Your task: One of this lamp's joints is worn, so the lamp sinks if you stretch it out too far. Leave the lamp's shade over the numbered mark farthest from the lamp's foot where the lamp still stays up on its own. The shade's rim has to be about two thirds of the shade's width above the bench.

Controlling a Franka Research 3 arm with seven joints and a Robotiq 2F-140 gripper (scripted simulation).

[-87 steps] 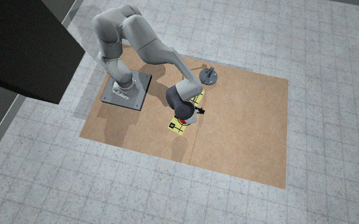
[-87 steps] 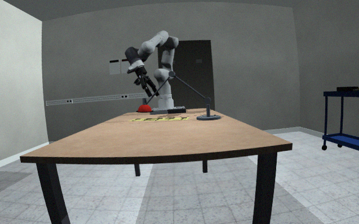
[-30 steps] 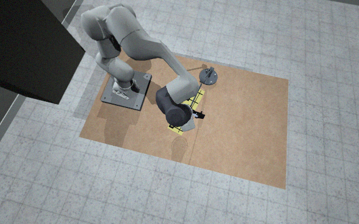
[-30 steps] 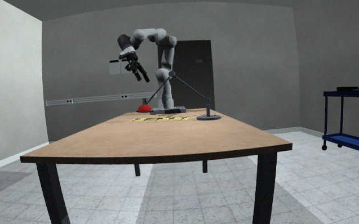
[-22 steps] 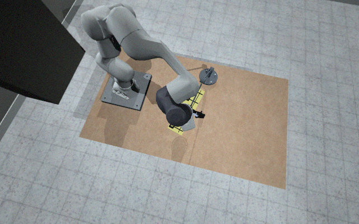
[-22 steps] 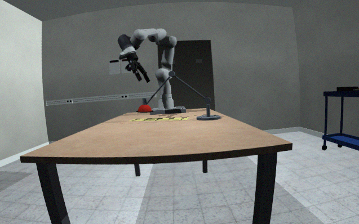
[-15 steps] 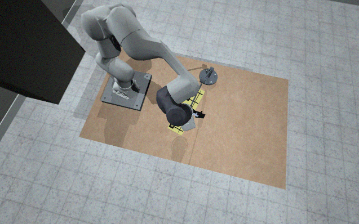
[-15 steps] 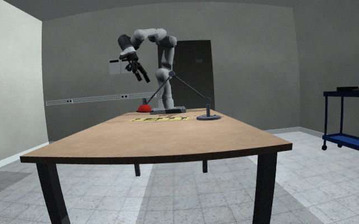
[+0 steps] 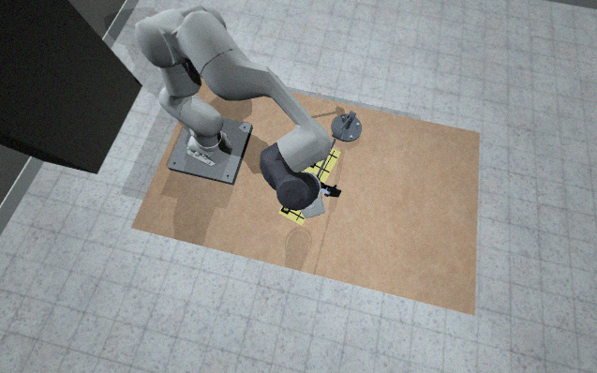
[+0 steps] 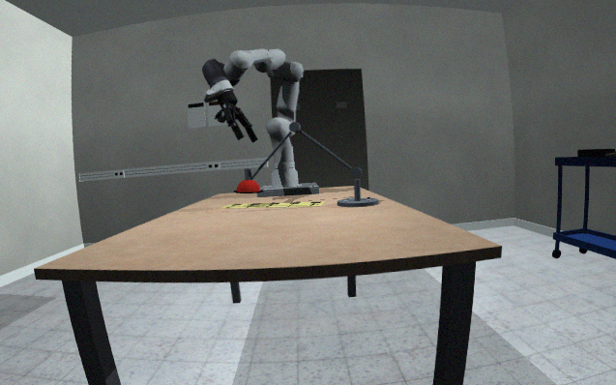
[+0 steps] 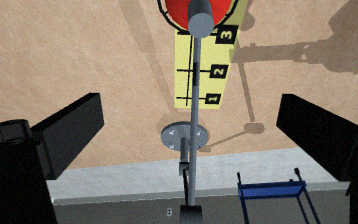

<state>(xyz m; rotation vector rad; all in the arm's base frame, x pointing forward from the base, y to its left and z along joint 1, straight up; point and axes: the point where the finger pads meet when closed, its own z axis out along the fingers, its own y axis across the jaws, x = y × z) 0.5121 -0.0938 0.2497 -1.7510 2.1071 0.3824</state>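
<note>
Top view. My gripper [image 9: 332,190] [image 10: 247,139] [image 11: 190,109] is over the numbered strip [image 9: 335,159] [image 10: 276,205] [image 11: 182,57], to one side of the foot [image 9: 346,135] [image 10: 346,202] [image 11: 168,135]. My wrist hides the shade. The table [image 9: 412,211] [image 10: 266,242] [image 11: 80,65] gives wide room on the foot's side away from my base [image 9: 237,173] [image 10: 312,189]; its near edge runs just behind the foot.

Exterior view. Fingers are wide apart, holding nothing, high above the table. The red shade [image 10: 248,186] [image 11: 174,7] hangs well out from the foot, and the elbow [image 10: 295,127] stands raised between them. Lamp is up, unsupported by me. Open air lies between my fingertips and the shade; the elbow, toward the foot, is the thing to clear.

Wrist view. The rod [image 11: 194,120] crosses the gap between my open fingers, untouched. Marks 1, 2 and 3 read outward from the foot; the shade covers what lies past 3. Which mark it is truly over, and the rim height, I cannot tell.

Progress, my judgement: placement unconfirmed. Left: find the farthest mark that holds, set the rim height, release and check for sinking.
</note>
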